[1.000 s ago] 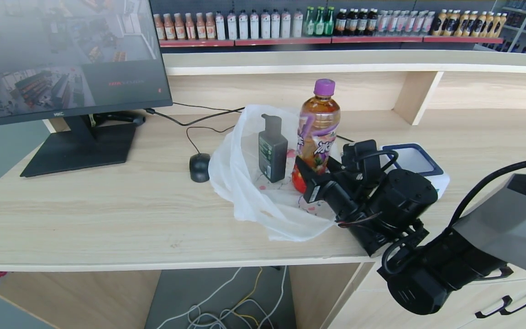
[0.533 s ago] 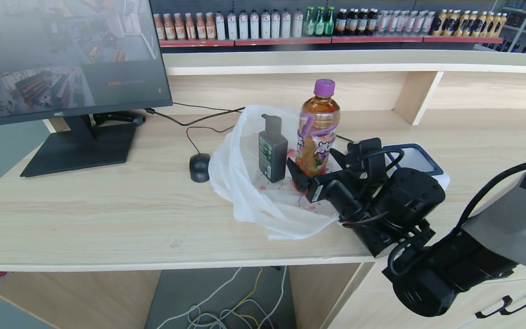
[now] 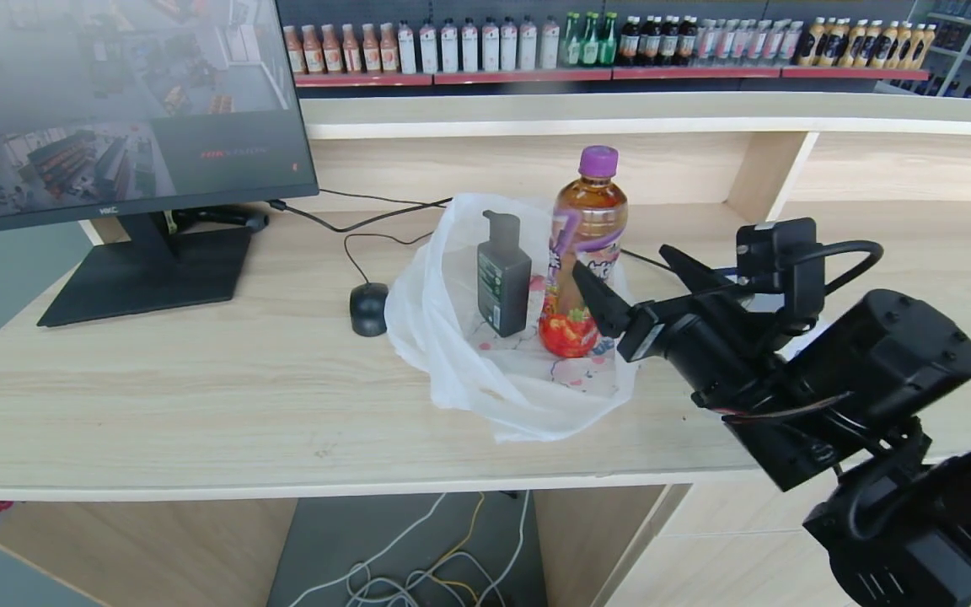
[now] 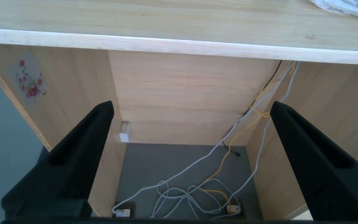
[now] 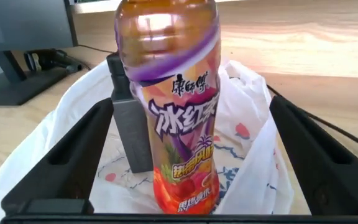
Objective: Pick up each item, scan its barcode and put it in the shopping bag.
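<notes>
Right gripper (image 3: 630, 276) hung empty, jaws spread wide, probably to clear the purple-capped amber plastic tea bottle (image 3: 584, 240) at its 10 o'clock. That bottle stood upright in the white plastic shopping bag (image 3: 443, 346), a dark grey flat bottle (image 3: 502, 282) at its 9 o'clock: 2 items bagged. Left gripper (image 4: 191, 118), jaws apart, sat parked under the pale wooden counter (image 3: 199, 396).

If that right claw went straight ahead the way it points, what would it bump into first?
Most likely the purple-capped bottle standing in the shopping bag; the open right gripper points straight at it.
</notes>
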